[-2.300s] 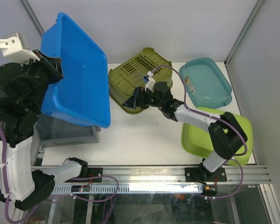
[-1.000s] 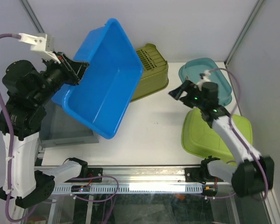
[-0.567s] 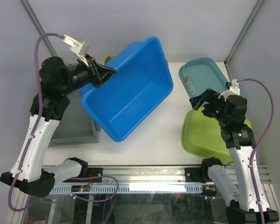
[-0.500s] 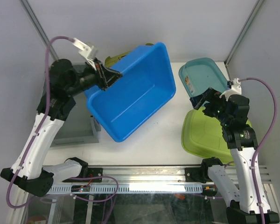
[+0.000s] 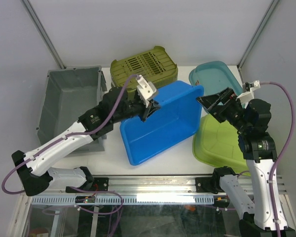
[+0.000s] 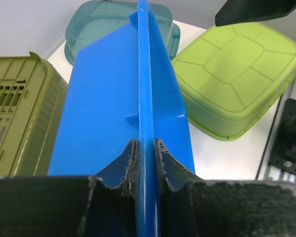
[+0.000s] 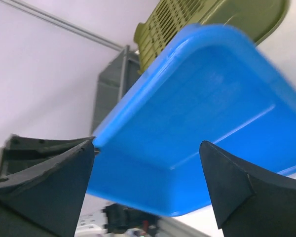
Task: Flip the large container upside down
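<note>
The large blue container [image 5: 160, 121] lies in the middle of the table with its open side facing up and the side in my left gripper tilted upward. My left gripper [image 5: 147, 106] is shut on its far left rim; in the left wrist view the rim [image 6: 145, 98] runs straight between the two fingers [image 6: 129, 158]. My right gripper [image 5: 213, 102] is open and empty, just right of the container's right corner, apart from it. In the right wrist view the container [image 7: 187, 108] fills the space beyond the open gripper [image 7: 147, 144].
A grey bin [image 5: 69, 101] stands at the left. An olive slotted basket [image 5: 143, 66] lies upside down at the back. A teal tub [image 5: 217, 81] and a lime green tub [image 5: 227, 143] lie upside down at the right, under my right arm.
My left arm swung the blue container from high at the left down to the table's middle, uncovering the grey bin. My right gripper left the olive basket and moved right.
</note>
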Robot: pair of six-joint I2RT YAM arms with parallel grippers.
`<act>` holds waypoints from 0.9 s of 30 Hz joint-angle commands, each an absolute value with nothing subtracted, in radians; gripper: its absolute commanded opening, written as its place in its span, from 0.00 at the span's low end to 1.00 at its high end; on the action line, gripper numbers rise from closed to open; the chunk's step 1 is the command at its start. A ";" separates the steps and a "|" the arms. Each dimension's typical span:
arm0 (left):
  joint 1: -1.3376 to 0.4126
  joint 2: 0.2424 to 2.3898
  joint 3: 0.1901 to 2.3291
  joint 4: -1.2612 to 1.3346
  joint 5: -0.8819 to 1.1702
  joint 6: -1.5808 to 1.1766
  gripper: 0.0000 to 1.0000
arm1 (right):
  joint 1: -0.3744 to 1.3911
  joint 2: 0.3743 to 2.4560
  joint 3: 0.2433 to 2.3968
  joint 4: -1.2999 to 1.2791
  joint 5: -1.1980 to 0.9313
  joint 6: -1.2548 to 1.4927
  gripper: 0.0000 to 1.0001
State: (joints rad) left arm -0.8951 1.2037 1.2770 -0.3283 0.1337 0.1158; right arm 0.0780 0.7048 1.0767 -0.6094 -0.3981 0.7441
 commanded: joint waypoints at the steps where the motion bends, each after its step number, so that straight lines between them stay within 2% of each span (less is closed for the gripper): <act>1: -0.975 1.165 1.269 -0.016 -0.068 0.273 0.00 | 0.076 0.679 0.983 -0.482 -0.537 1.110 0.91; 5: -1.027 1.197 1.249 -0.022 -0.131 0.315 0.00 | 0.076 0.656 0.950 -0.423 -0.550 1.201 0.91; 11: -1.052 1.192 1.212 -0.012 -0.079 0.298 0.00 | 0.080 0.702 0.952 -0.453 -0.511 1.252 0.90; 17: -1.102 1.188 1.186 -0.012 -0.065 0.286 0.00 | 0.189 0.748 0.914 -0.348 -0.464 1.270 0.75; 21: -1.146 1.204 1.195 -0.017 -0.058 0.276 0.00 | 0.308 0.789 0.929 -0.345 -0.385 1.231 0.72; 24: -1.186 1.224 1.213 -0.023 -0.064 0.278 0.00 | 0.374 0.821 0.928 -0.349 -0.349 1.232 0.65; 25: -1.193 1.229 1.216 -0.027 -0.064 0.277 0.00 | 0.387 0.825 0.924 -0.347 -0.338 1.235 0.62; 27: -1.207 1.238 1.217 -0.030 -0.065 0.275 0.00 | 0.409 0.821 0.905 -0.329 -0.321 1.244 0.48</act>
